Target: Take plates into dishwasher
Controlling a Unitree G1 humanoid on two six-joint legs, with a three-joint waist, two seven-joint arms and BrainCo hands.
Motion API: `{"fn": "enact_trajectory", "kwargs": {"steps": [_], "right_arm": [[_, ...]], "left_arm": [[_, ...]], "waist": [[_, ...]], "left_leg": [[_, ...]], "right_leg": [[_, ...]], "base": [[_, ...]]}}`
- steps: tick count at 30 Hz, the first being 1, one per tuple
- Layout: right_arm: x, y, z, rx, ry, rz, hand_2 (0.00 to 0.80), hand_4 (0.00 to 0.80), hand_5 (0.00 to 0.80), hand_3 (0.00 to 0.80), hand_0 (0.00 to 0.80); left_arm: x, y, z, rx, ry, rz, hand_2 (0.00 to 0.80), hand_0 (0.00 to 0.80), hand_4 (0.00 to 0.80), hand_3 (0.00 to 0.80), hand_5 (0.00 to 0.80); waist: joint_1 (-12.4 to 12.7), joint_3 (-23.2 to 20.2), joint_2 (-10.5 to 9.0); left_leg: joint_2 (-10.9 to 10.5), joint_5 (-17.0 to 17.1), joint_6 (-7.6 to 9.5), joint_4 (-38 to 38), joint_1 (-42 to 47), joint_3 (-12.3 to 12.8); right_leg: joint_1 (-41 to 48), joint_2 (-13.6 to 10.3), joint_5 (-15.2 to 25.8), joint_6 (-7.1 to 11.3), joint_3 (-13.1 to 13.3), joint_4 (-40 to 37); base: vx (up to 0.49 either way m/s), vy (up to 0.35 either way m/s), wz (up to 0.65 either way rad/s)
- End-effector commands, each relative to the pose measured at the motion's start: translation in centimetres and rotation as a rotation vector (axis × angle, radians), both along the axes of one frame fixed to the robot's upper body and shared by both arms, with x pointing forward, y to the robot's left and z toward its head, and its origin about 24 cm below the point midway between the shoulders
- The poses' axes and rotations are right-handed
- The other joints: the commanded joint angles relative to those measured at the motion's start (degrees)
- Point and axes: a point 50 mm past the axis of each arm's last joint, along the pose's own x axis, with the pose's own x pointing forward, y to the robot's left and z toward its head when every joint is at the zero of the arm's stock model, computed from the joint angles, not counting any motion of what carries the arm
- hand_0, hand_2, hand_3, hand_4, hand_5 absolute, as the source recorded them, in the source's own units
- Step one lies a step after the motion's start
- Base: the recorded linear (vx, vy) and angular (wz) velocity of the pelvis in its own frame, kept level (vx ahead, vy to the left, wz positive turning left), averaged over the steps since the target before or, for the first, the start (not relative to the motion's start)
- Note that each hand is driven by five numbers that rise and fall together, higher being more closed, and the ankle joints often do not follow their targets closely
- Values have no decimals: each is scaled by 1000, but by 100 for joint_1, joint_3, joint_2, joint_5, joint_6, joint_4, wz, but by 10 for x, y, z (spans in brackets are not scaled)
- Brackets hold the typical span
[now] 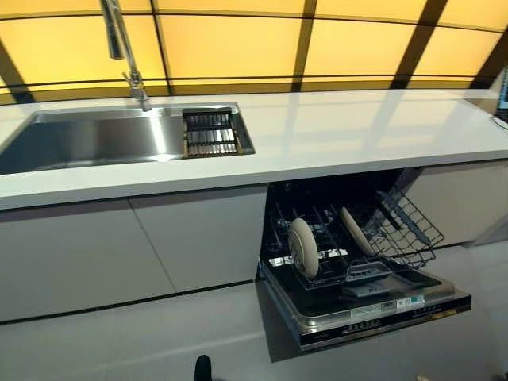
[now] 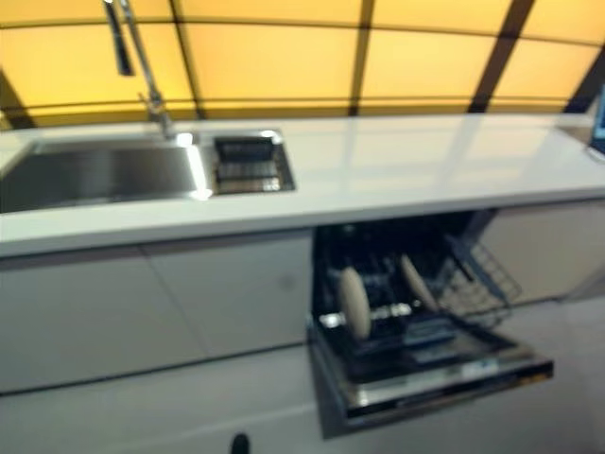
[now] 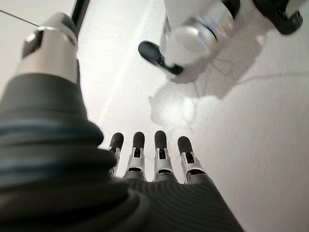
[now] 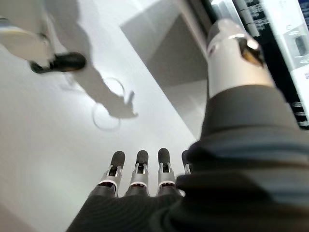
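Plates (image 1: 304, 248) upright in dishwasher rack (image 1: 373, 230)

Two beige plates (image 1: 303, 247) (image 1: 356, 230) stand in the black wire rack (image 1: 397, 222) of a dark dishwasher (image 1: 361, 305), under a white tabletop (image 1: 357, 131) with a steel-grey sink (image 1: 95, 139), pale grey cabinets (image 1: 127, 250) and amber, dark-lined wall panels (image 1: 238, 44).

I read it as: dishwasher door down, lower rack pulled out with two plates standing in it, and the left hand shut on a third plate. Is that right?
Not quite. The left hand holds nothing: the left wrist view shows its fingers straight over bare floor. The rest stands: in the left eye view the dishwasher door is down and the rack is out with two plates standing in it. The right hand is empty too.
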Motion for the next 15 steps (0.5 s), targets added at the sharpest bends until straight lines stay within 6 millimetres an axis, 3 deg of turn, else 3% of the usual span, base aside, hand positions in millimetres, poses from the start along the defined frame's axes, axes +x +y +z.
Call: {"fn": "enact_trajectory", "kwargs": {"steps": [1, 4, 6, 9, 10, 12, 15], "right_arm": [[25, 3, 6, 36, -114, -47, 0, 0, 0, 0, 0], [27, 11, 1, 66, -144, -99, 0, 0, 0, 0, 0], [31, 16, -1, 65, -166, -123, 0, 0, 0, 0, 0], [34, 27, -6, 92, -170, -121, 0, 0, 0, 0, 0], [35, 32, -9, 104, -167, -117, 0, 0, 0, 0, 0], [39, 36, -10, 111, -167, -115, 0, 0, 0, 0, 0], [42, 39, -11, 119, -161, -108, 0, 0, 0, 0, 0]], "left_arm": [[40, -6, 8, 0, -131, -83, 0, 0, 0, 0, 0], [59, -15, 11, -14, -187, -144, 0, 0, 0, 0, 0], [70, -20, 14, -24, -237, -180, 0, 0, 0, 0, 0], [75, -18, 17, -15, -260, -168, 0, 0, 0, 0, 0], [74, -13, 18, -14, -262, -140, 0, 0, 0, 0, 0], [70, -6, 19, -15, -258, -110, 0, 0, 0, 0, 0], [64, 0, 18, -17, -230, -71, 0, 0, 0, 0, 0]], "waist": [[-186, -239, 186], [-238, -234, 376], [-314, -147, 503], [-246, -93, 514], [-234, -41, 530], [-263, 29, 579], [-236, -4, 554]], "left_leg": [[-392, -240, 395, -1163, 1031, -327], [-658, 73, 411, -2060, 1257, -852], [-682, 160, 507, -2101, 1168, -1146], [-601, 160, 559, -2028, 1086, -1101], [-501, 129, 537, -2072, 1130, -1092], [-357, 95, 513, -2140, 1226, -1092], [-185, 98, 434, -2104, 1164, -932]], "right_leg": [[-306, 785, 624, 12, 119, -287], [-585, 960, 731, 44, 73, -230], [-847, 1045, 594, -3, 472, 280], [-956, 493, 826, 272, 458, 309], [-1105, 123, 1186, 465, 542, 250], [-1227, 52, 1301, 556, 745, 194], [-1035, 95, 1184, 553, 680, -207]], "base": [[-83, 85, 36], [-181, 20, 31], [-228, -46, 24], [-124, -157, 10], [-71, -209, 6], [-54, -205, -1], [-68, -207, 5]]}}
